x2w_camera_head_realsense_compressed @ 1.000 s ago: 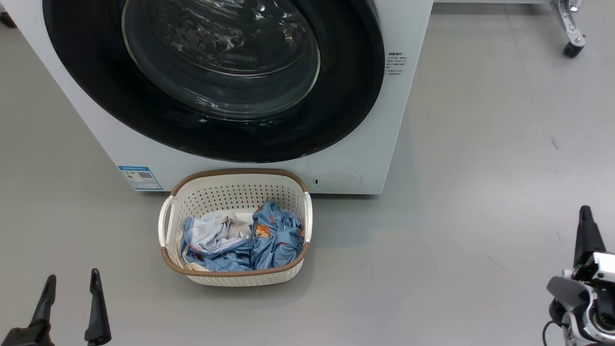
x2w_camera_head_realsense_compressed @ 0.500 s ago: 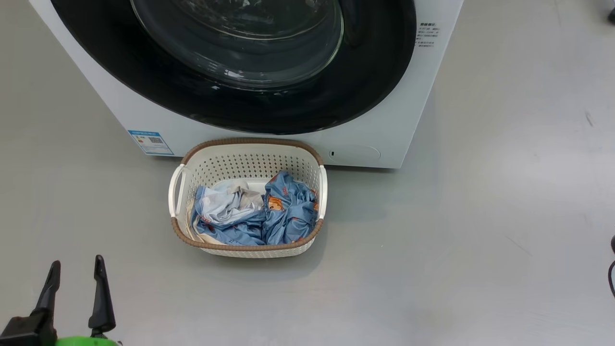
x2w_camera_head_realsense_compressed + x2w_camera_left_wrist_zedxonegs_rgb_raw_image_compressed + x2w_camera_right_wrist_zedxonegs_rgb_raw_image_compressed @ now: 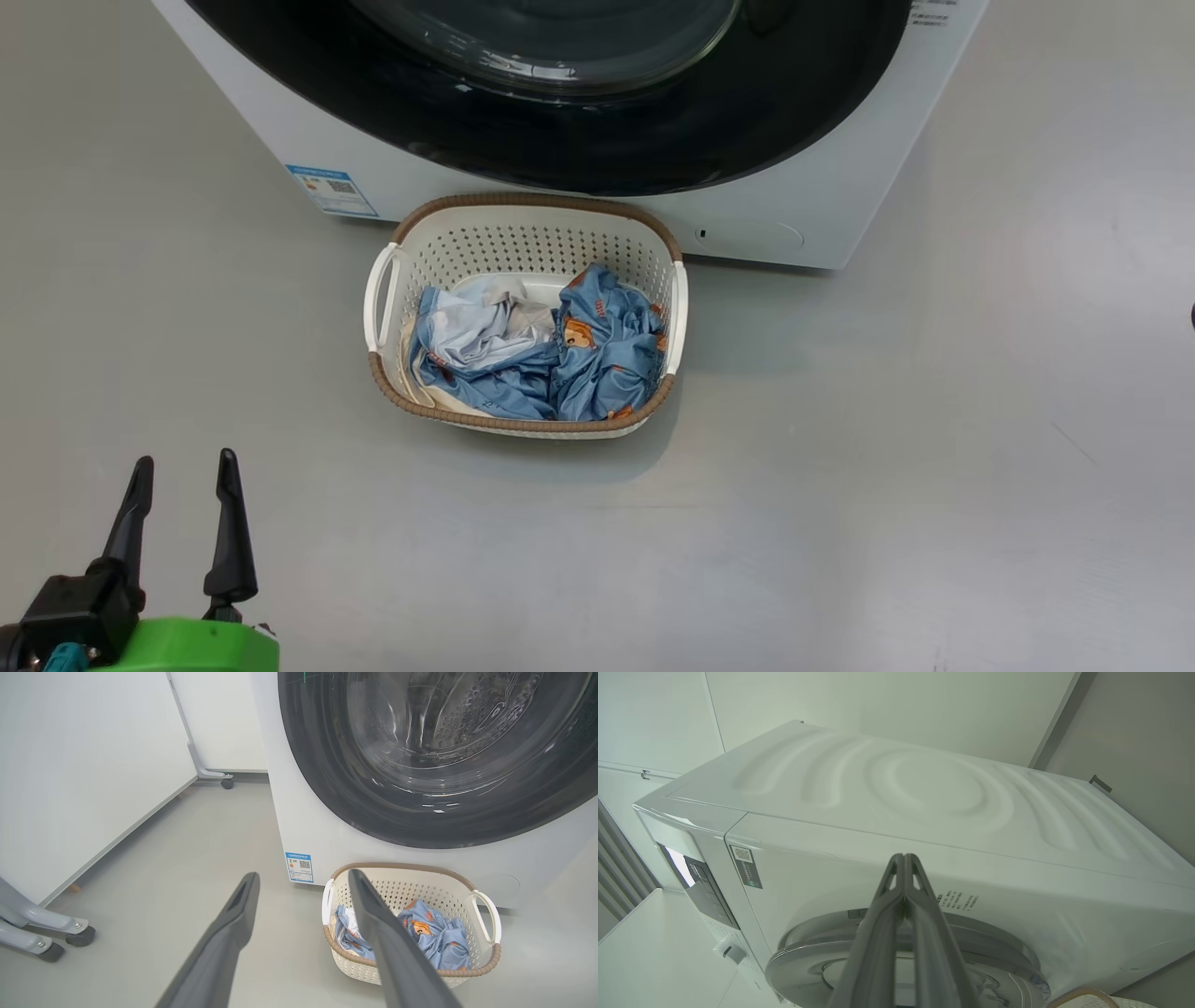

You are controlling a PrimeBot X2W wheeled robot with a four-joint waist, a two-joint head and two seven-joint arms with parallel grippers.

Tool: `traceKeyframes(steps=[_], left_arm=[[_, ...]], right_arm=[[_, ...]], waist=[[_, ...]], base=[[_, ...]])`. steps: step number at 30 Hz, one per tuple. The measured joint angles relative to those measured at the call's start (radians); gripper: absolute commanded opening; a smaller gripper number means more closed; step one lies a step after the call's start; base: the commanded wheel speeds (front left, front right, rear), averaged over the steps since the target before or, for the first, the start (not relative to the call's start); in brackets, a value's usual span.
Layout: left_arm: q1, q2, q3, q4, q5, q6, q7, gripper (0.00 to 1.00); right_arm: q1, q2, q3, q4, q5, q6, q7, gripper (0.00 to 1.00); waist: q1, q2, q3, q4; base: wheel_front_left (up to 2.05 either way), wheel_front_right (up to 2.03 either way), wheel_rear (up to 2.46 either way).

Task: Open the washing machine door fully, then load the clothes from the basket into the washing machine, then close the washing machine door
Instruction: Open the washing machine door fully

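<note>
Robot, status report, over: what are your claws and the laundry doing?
Left claw open, empty, above floor. Right claw shut, empty, pointing at washer. Door closed; clothes in basket. Basket close before washer, below door.

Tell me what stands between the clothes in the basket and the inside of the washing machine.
The washing machine door is shut, directly above the basket. The clothes cannot go in until it is opened.
</note>
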Motion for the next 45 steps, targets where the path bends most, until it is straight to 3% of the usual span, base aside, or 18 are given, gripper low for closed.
traceKeyframes(steps=[11,26,45], left_arm=[[-0.009,-0.006,-0.010,-0.008,-0.032,0.000,0.000,1.00],[-0.036,-0.012,-0.016,0.003,-0.045,0.000,0.000,1.00],[-0.039,-0.019,-0.014,0.023,-0.060,0.000,0.000,1.00]], right_arm=[[-0.150,-0.047,0.062,0.007,-0.026,0.000,0.056,0.00],[-0.293,-0.058,0.159,0.034,-0.050,0.000,0.144,0.00],[-0.386,-0.078,0.196,0.090,-0.059,0.000,0.211,0.00]], waist=[[0.0000,0.0000,0.074,0.075],[0.0000,0.0000,0.146,0.154],[0.0000,0.0000,0.179,0.184]], base=[[0.00,0.00,0.00],[0.00,0.00,0.00],[0.00,0.00,0.00]])
